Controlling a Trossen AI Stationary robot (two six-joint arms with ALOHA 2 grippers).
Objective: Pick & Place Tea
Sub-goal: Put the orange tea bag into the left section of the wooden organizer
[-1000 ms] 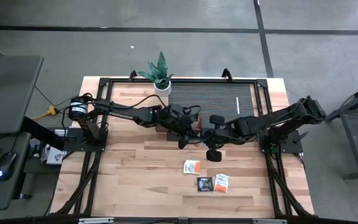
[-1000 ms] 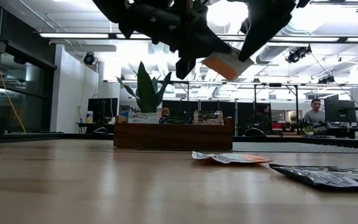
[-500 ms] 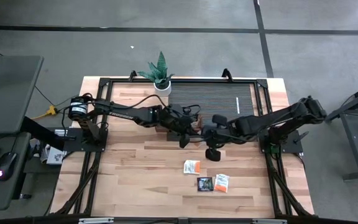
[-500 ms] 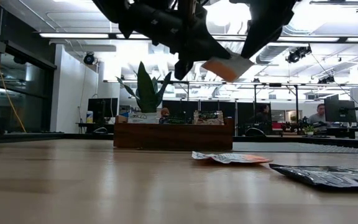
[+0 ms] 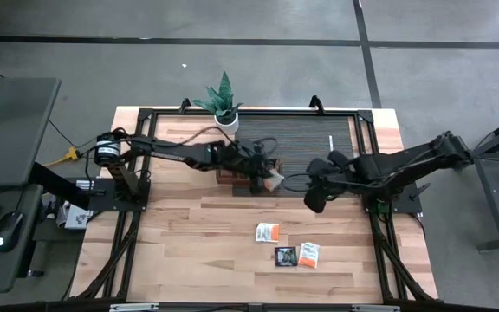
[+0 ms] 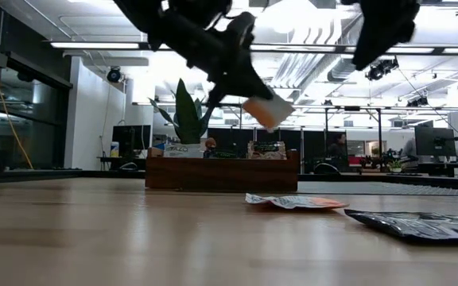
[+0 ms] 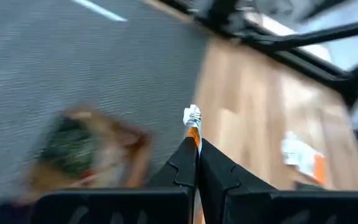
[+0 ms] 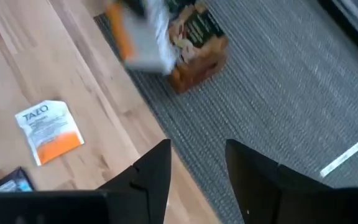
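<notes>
Sachet of tea, white with an orange band, hangs in the air pinched by one edge in the left gripper; its fingers are clenched flat together on it, so only a sliver of white and orange sticks out past the tips in the left wrist view. It is thin, square and slightly tilted in the low view, high above the tabletop. Just beyond that claw sits the brown wooden tray, already holding dark and light sachets, at the near edge of the dark ribbed mat.

The right gripper hangs apart from the left one, toward the right side of the table, its fingers partly open and holding nothing; a clear gap of bare mat and wood separates the two claws.

Nearer the table's front edge than both claws lie three more sachets: a white-and-orange one by itself, then a dark one and another white-and-orange one side by side, touching or nearly so. All three lie flat on open wood, well clear of the black frame rails along the sides. A potted plant stands at the far edge, behind the left claw. The wood in front of the tray is open apart from those three.
</notes>
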